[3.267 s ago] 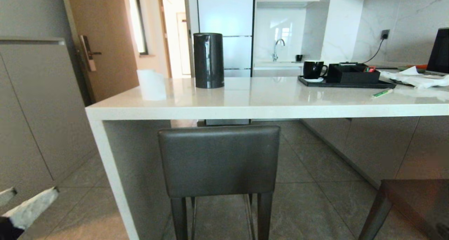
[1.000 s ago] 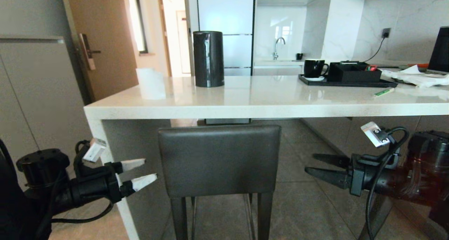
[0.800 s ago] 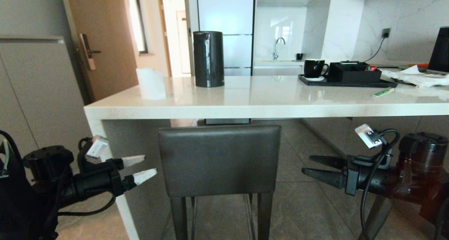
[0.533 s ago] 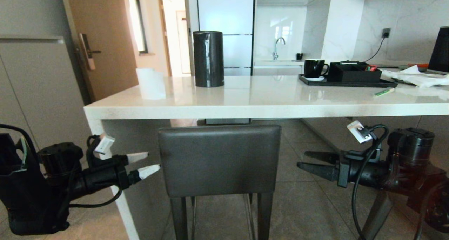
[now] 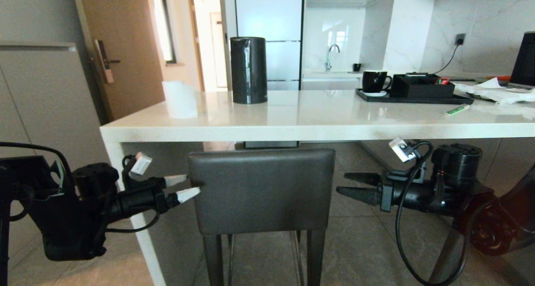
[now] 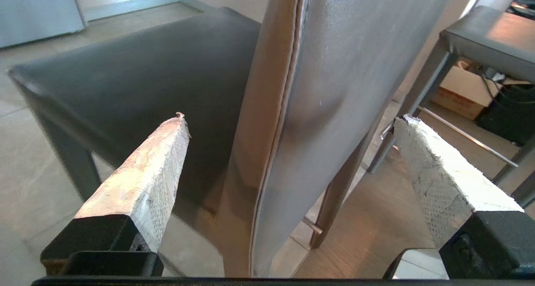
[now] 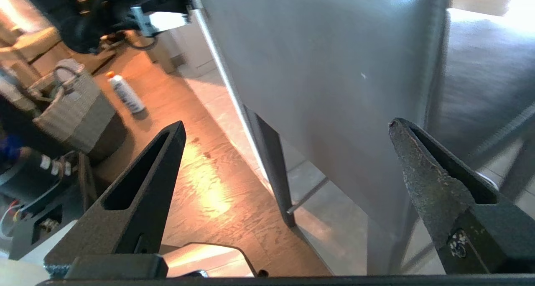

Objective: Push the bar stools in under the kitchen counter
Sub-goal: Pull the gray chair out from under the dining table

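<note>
Both claws, left (image 5: 187, 187) and right (image 5: 353, 184), stood spread at the stool's backrest (image 5: 261, 190) edges (holding nothing); uneven closing could twist it against the table (image 5: 292, 131).

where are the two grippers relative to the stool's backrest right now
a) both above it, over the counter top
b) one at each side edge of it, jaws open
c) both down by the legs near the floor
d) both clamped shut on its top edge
b: in the head view the left gripper is at the left edge of the backrest and the right gripper at its right edge, both open and level with it, below the kitchen counter.
</note>
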Robot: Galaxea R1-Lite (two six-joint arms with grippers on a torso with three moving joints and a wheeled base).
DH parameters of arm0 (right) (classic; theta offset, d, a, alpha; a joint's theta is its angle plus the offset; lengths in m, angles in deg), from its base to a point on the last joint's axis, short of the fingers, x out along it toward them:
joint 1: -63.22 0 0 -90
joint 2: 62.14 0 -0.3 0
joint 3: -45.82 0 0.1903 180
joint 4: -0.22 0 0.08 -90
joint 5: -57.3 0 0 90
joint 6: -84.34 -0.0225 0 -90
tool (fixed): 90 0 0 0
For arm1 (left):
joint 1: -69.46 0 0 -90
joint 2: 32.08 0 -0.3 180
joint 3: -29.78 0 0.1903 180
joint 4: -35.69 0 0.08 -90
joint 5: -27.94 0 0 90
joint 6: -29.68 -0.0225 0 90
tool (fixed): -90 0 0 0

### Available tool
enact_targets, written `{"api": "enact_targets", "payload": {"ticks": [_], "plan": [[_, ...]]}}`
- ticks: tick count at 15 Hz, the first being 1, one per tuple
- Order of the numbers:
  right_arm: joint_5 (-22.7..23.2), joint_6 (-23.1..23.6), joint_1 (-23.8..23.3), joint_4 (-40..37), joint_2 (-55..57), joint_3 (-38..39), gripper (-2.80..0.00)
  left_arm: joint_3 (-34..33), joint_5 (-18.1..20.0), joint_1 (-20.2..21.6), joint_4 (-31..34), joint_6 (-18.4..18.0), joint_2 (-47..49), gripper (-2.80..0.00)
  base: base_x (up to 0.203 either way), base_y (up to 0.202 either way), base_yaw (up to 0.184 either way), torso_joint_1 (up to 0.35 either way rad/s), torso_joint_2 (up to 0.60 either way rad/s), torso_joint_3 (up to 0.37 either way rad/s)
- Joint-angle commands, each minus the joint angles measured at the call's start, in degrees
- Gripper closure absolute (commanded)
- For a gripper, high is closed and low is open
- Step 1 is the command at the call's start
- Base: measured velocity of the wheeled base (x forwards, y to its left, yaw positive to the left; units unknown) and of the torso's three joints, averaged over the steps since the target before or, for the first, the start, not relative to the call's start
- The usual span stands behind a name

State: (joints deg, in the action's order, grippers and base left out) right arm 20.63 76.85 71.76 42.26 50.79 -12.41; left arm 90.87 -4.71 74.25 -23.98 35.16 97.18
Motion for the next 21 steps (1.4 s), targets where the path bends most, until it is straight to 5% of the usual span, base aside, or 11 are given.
{"api": "enact_targets", "payload": {"ticks": [1, 5, 17, 21], "plan": [[1.58, -0.07, 0.75, 0.38, 2.20, -1.74, -2.80, 0.95, 0.53, -0.32, -0.55, 0.06, 0.96, -2.80, 0.000, 0.000, 0.000, 0.000, 0.00, 0.000], [3.51, 0.01, 0.83, 0.43, 6.23, -6.10, -2.80, 1.13, 4.79, 0.04, -0.72, 0.06, 1.52, -2.80, 0.000, 0.000, 0.000, 0.000, 0.00, 0.000], [3.80, 0.10, 0.07, 2.45, 17.15, -17.78, -2.80, 5.70, 4.79, -0.58, -0.55, 0.06, 5.39, -2.80, 0.000, 0.000, 0.000, 0.000, 0.00, 0.000], [4.94, 0.27, -0.96, 5.39, 13.17, -10.13, -2.80, 5.39, 4.79, 0.30, -0.81, 0.06, 5.73, -2.80, 0.000, 0.000, 0.000, 0.000, 0.00, 0.000]]}}
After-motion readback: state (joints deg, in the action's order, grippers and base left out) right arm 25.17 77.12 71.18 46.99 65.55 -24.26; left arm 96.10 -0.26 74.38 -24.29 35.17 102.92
